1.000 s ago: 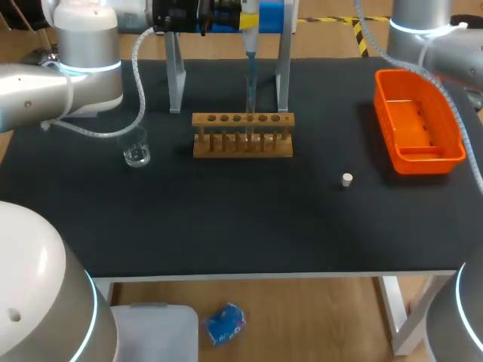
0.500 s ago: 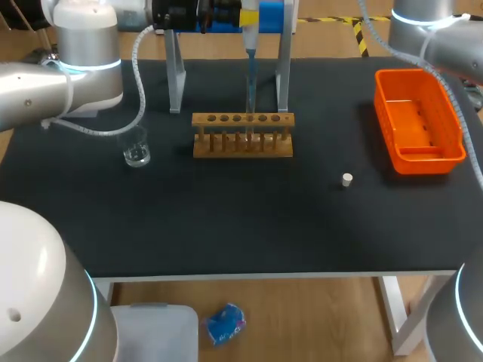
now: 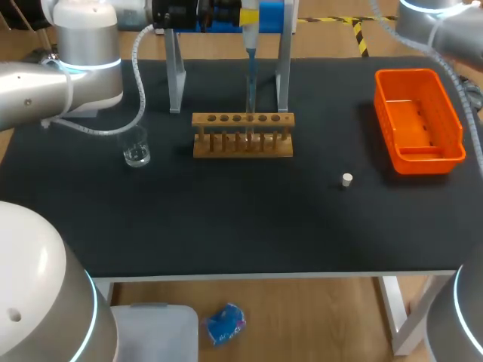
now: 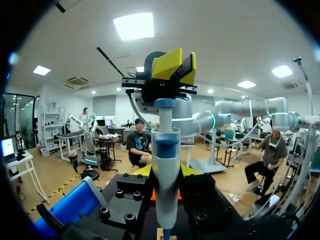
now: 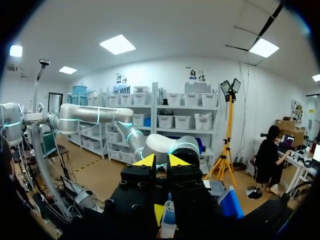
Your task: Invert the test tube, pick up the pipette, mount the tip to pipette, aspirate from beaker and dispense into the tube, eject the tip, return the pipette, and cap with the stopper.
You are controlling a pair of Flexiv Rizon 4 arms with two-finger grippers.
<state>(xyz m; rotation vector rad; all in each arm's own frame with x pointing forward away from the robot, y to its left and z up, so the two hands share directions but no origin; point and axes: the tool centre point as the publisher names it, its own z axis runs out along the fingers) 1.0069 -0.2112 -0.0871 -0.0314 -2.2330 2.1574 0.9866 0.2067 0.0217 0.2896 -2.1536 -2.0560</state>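
The left gripper (image 4: 166,174) clamps the one pipette (image 4: 165,150) upright between its fingers, tip down at the single wooden rack (image 3: 242,136). The right gripper (image 5: 161,161), tips pinched nearly together on nothing, sits just beyond the pipette's top end. On the table I count one beaker (image 3: 136,154), one stopper (image 3: 346,179) and one orange tray (image 3: 426,160).

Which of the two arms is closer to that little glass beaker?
Left. The left arm is close beside the beaker; the right arm is across the table, past the orange bin.
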